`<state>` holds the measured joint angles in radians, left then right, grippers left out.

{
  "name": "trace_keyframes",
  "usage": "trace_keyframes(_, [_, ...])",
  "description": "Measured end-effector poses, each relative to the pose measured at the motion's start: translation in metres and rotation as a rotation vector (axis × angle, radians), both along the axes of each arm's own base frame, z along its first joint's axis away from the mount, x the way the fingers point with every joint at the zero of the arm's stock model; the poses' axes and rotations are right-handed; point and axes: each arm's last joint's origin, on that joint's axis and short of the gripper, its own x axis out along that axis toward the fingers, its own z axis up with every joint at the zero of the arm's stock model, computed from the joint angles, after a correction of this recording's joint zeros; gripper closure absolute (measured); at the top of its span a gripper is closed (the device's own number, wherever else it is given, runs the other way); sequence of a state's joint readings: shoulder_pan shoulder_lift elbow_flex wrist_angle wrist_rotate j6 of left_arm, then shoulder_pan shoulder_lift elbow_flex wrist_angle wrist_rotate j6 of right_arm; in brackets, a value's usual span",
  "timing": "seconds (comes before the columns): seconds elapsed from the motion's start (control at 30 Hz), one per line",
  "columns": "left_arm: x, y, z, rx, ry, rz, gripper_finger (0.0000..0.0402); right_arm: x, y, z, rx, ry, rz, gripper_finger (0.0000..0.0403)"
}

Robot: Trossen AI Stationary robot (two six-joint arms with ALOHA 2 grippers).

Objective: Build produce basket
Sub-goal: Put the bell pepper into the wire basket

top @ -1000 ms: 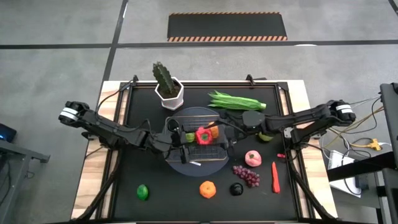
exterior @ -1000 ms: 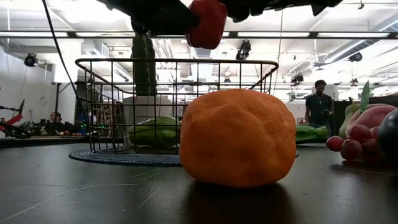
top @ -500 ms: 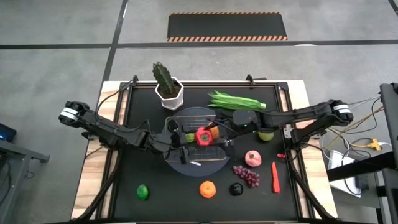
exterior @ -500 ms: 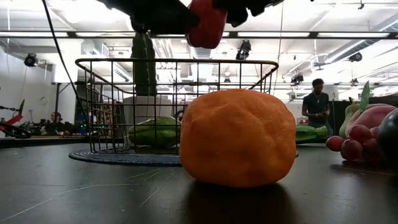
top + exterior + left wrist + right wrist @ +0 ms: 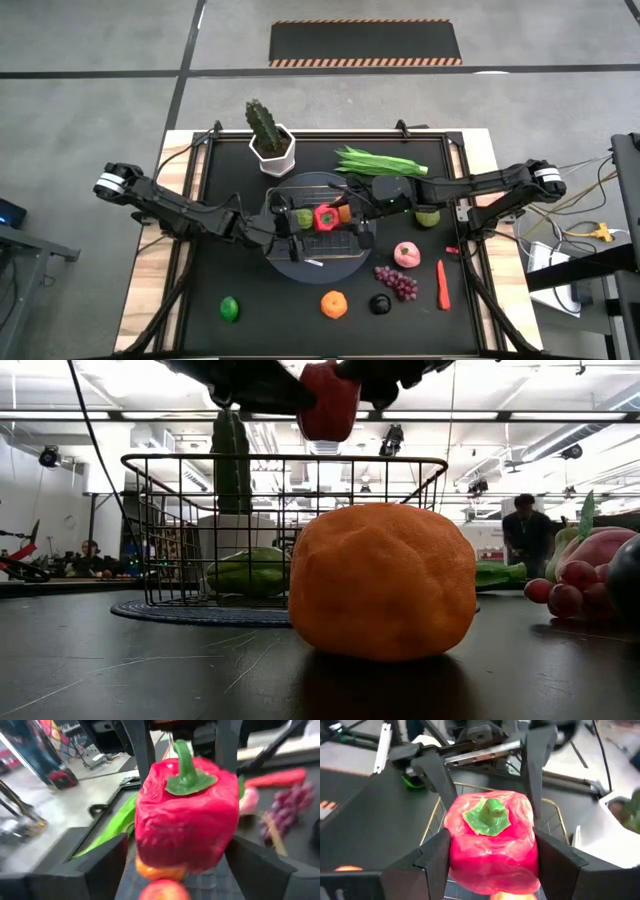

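A red pepper [image 5: 325, 215] with a green stem hangs over the silver wire basket [image 5: 318, 178], above its rim in the low view [image 5: 328, 400]. My left gripper [image 5: 316, 218] comes from the table's left and is shut on the pepper. My right gripper [image 5: 341, 212] comes from the table's right. It is open, with its fingers standing on either side of the same pepper [image 5: 492, 840]. I cannot tell whether they touch it. A green piece [image 5: 250, 572] lies in the basket. My left gripper pinches the pepper's two opposite side walls [image 5: 145, 845] between its two fingers. The fingers come level from the table's left. The pepper is upright with its stem [image 5: 185, 765] up, lifted clear above the basket floor.
A potted cactus [image 5: 270, 145] stands behind the basket, with a green bean bunch [image 5: 380, 162] to its right. A green fruit [image 5: 428, 216], a pink fruit [image 5: 406, 254], grapes [image 5: 397, 282] and a chili [image 5: 442, 284] lie right. An orange [image 5: 334, 304] and a lime [image 5: 230, 308] lie near the front.
My right gripper has gone toward the table's left, up to the red pepper, and its fingers now stand around it. My left gripper and the pepper have stayed in place over the basket.
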<state>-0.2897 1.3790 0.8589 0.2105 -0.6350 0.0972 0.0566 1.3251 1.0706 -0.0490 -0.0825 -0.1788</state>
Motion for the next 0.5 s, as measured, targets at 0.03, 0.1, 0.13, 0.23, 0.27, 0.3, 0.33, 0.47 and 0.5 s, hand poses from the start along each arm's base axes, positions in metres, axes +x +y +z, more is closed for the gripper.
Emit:
trace_keyframes(0.03, [-0.002,0.001,0.0,0.033,0.026,-0.004,0.0086,0.0,0.0,-0.001,0.015,0.007,-0.02,0.0178])
trace_keyframes(0.1, [-0.006,0.002,0.003,0.079,0.053,-0.011,0.0076,-0.001,-0.001,-0.003,0.046,0.037,-0.063,0.0171])
trace_keyframes(0.13, [-0.009,0.003,0.005,0.096,0.065,-0.014,0.0074,-0.001,-0.001,-0.005,0.058,0.061,-0.088,0.0169])
trace_keyframes(0.23, [-0.017,0.006,0.014,0.123,0.069,-0.013,0.0072,-0.004,-0.003,-0.012,0.098,0.118,-0.142,0.0169])
trace_keyframes(0.27, [-0.02,0.007,0.017,0.13,0.069,-0.005,0.0071,-0.005,-0.003,-0.015,0.107,0.134,-0.15,0.017])
trace_keyframes(0.3, [-0.023,0.008,0.019,0.134,0.072,-0.002,0.0071,-0.006,-0.003,-0.017,0.119,0.144,-0.159,0.0172])
trace_keyframes(0.33, [-0.025,0.009,0.021,0.134,0.066,-0.002,0.0071,-0.006,-0.003,-0.019,0.126,0.152,-0.163,0.0172])
trace_keyframes(0.47, [-0.033,0.011,0.029,0.118,0.01,0.001,0.0071,-0.007,-0.003,-0.036,0.158,0.195,-0.185,0.0171])
trace_keyframes(0.5, [-0.034,0.011,0.03,0.11,-0.009,0.002,0.0071,-0.007,-0.003,-0.041,0.161,0.214,-0.189,0.017])
